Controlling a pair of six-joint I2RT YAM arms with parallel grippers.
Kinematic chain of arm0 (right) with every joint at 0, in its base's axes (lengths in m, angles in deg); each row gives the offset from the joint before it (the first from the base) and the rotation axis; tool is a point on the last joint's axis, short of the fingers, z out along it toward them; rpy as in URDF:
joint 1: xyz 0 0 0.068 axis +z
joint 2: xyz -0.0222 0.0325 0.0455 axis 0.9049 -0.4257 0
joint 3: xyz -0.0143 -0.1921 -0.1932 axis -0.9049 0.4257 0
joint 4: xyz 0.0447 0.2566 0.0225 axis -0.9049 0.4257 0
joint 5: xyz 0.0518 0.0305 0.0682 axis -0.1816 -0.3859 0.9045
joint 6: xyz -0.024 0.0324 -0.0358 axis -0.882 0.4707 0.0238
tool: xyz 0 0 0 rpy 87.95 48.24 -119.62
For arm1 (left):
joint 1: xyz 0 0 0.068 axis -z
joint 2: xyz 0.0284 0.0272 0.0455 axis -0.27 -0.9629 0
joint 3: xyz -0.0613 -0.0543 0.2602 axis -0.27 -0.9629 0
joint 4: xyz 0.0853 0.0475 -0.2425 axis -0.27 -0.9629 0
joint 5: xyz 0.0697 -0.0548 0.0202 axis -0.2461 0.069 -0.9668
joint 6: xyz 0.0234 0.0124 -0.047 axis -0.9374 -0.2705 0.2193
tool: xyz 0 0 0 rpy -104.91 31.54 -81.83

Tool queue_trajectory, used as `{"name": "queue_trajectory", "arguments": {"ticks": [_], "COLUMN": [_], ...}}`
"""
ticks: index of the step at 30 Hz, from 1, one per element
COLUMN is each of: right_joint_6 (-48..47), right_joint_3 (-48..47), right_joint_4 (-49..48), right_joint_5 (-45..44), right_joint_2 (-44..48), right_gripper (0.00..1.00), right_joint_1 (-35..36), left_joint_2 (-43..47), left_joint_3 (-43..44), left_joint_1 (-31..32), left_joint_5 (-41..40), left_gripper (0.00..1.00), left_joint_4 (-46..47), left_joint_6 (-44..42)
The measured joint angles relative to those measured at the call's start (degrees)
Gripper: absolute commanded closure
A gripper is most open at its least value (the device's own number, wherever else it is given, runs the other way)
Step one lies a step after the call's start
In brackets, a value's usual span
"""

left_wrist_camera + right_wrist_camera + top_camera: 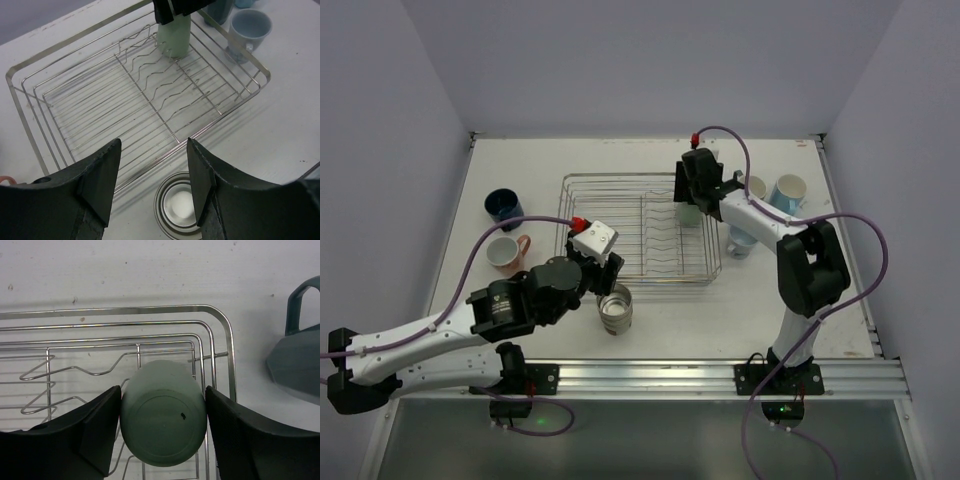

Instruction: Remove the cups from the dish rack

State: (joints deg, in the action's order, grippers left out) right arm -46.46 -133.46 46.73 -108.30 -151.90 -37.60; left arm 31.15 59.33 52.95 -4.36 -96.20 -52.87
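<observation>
The chrome wire dish rack (620, 262) sits mid-table. One mint green cup (162, 415) stands upside down in its far right corner. My right gripper (163, 390) is shut on that cup, one finger pressed on each side; it also shows in the top view (688, 205). My left gripper (610, 272) is open and empty, just in front of the rack's near rail. A shiny metal cup (180, 205) stands on the table below it, under the right finger (200, 175). The rest of the rack (125, 95) holds no cups.
A navy cup (503, 206) and a salmon pink mug (505, 253) stand left of the rack. A cream cup (754, 186), a light blue cup (788, 190) and a dark teal mug (740, 243) stand to its right, close to my right arm.
</observation>
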Motion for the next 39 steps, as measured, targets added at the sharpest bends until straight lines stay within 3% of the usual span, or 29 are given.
{"name": "queue_trajectory", "arguments": {"ticks": [8, 14, 17, 21, 25, 31, 39], "right_joint_6": [0.0, 0.6, 2.7, 7.7, 13.2, 20.8, 30.1], "right_joint_3": [4.2, 11.0, 15.5, 23.5, 30.4, 36.0, 40.3], "right_joint_4": [-3.9, -9.9, -14.4, -19.6, -22.8, -26.5, -36.0], "right_joint_5": [0.6, 3.3, 6.4, 13.7, 22.8, 35.6, 48.4], "right_joint_2": [5.3, 20.2, 29.1, 40.5, 48.5, 55.4, 56.4], "right_gripper": [0.70, 0.70, 0.73, 0.75, 0.76, 0.77, 0.77], "right_joint_1": [0.0, 0.0, -0.1, -0.7, -3.3, -9.2, -9.9], "left_joint_2": [0.5, -2.6, -5.2, -8.0, -10.2, -13.1, -20.1], "left_joint_3": [-3.0, -2.7, -2.6, -2.3, -1.7, -1.5, -1.5], "left_joint_1": [-0.2, -1.3, -4.9, -11.9, -14.7, -19.1, -22.6], "left_joint_5": [3.5, 7.7, 14.4, 23.9, 29.6, 38.2, 47.5], "left_gripper": [0.40, 0.40, 0.41, 0.40, 0.34, 0.27, 0.27], "left_joint_4": [8.9, 15.3, 18.4, 22.7, 26.6, 33.5, 41.5], "left_joint_6": [3.1, 4.9, 7.7, 13.1, 18.3, 25.2, 31.5]}}
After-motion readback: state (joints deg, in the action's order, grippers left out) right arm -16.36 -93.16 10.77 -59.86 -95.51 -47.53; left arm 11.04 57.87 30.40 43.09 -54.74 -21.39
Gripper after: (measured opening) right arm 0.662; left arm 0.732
